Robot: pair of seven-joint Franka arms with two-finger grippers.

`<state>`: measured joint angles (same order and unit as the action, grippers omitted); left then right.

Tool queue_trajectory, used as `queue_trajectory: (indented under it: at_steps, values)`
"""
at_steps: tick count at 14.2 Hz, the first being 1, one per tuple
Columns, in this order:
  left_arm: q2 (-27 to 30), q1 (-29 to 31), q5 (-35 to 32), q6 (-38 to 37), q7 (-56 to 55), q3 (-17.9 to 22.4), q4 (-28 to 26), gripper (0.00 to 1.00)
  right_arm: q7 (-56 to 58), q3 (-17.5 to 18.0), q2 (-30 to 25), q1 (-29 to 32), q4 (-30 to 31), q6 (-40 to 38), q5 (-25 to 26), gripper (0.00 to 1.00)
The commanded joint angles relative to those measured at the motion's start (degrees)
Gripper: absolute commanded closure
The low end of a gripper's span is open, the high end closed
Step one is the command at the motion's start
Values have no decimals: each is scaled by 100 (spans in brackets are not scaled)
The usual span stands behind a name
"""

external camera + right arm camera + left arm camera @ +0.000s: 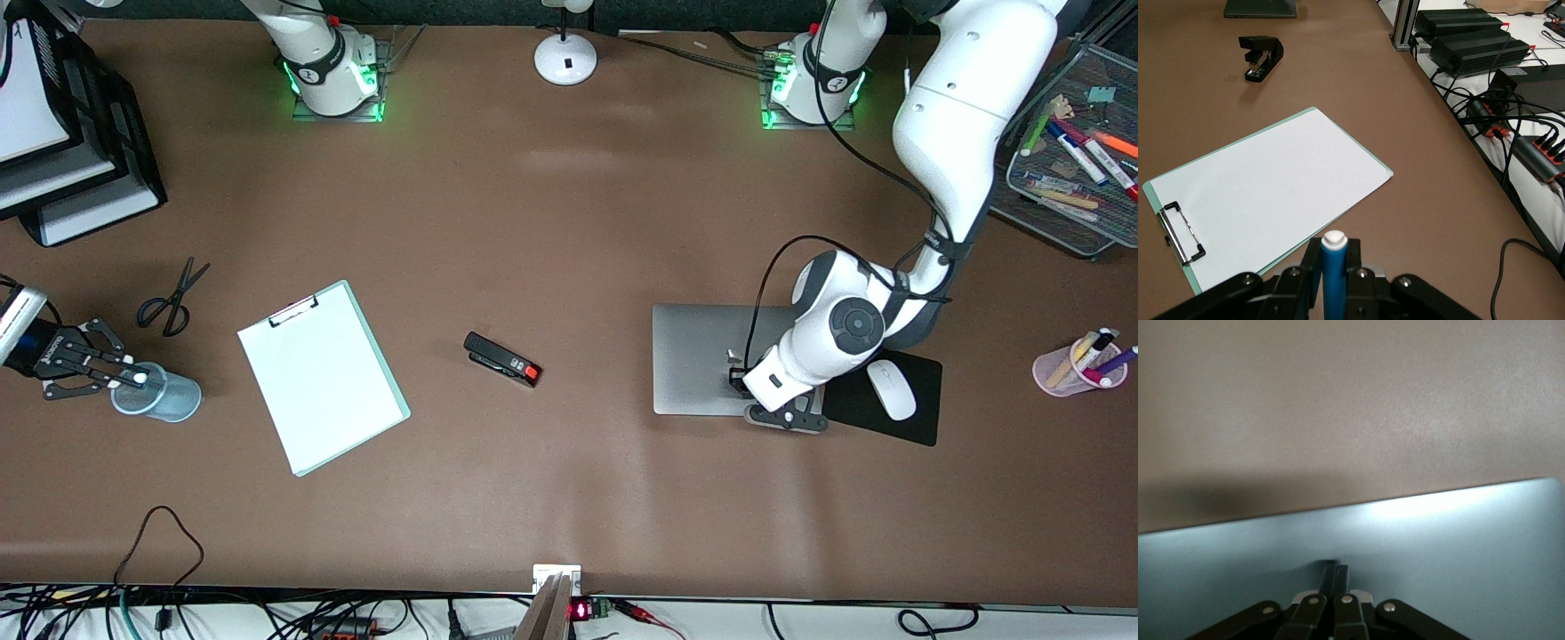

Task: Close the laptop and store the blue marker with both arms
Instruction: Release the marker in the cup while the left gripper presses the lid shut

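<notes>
The laptop point(702, 356) lies closed and flat, its silver lid up, toward the left arm's end of the table; it also shows in the left wrist view point(1438, 547). My left gripper point(782, 415) is shut and empty, its fingertips point(1335, 571) together on the lid near its edge. My right gripper point(120, 373) is shut on the blue marker point(1335, 270), whose white end points away from the wrist. It holds the marker at the rim of a translucent blue cup point(169, 397) at the right arm's end of the table. The cup is out of the right wrist view.
A clipboard point(320, 378) with white paper, a black-and-red stapler point(502, 358) and scissors point(173, 298) lie mid-table. A white mouse point(891, 389) sits on a black pad point(920, 422) beside the laptop. A pink pen cup point(1080, 364), a mesh tray point(1067, 204) and paper trays point(62, 133) stand at the ends.
</notes>
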<state>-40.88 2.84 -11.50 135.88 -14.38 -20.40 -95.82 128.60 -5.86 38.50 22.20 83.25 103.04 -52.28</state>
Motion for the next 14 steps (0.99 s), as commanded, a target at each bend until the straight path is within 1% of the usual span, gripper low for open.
queue_trajectory:
  at_steps: [1, 2, 5, 6, 7, 8, 9, 10, 12, 13, 14]
  values:
    - [676, 32, -116, -1008, -12, -61, -16, 98, -166, 93, 17, 118, -107, -109, -142, 19]
    - [852, 32, -116, -1368, 14, -69, -7, 98, -534, 76, -1, 118, -159, -118, -107, 0]
    - [1405, 32, -116, -2134, 6, -166, -7, 97, -1325, 93, -106, -4, -291, -118, 200, 0]
    - [1616, 32, -116, -2423, 23, -166, -7, 93, -1755, 67, -193, -135, -335, -118, 384, 0]
    - [1801, 41, -116, -2713, 49, -166, -7, 83, -2264, 58, -229, -250, -440, -118, 620, 0]
    - [1968, 41, -116, -2969, 67, -175, -7, 66, -2904, 76, -229, -303, -537, -118, 892, 0]
    - [2109, 41, -116, -3110, 76, -175, -7, 38, -3485, 102, -247, -364, -607, -118, 1087, 0]
    - [2250, 41, -116, -3207, 76, -192, -7, 0, -4073, 102, -316, -522, -695, -118, 1280, 0]
    - [2539, 41, -98, -3576, 76, -236, 36, 0, -5094, 67, -465, -864, -792, -109, 1736, 0]
    - [2637, 59, -72, -3786, 93, -237, 150, 0, -5734, 67, -588, -1014, -792, -109, 2026, 0]
    - [2664, 59, 15, -4145, 111, -210, 421, 0, -6393, 58, -659, -1146, -792, -109, 2264, 0]
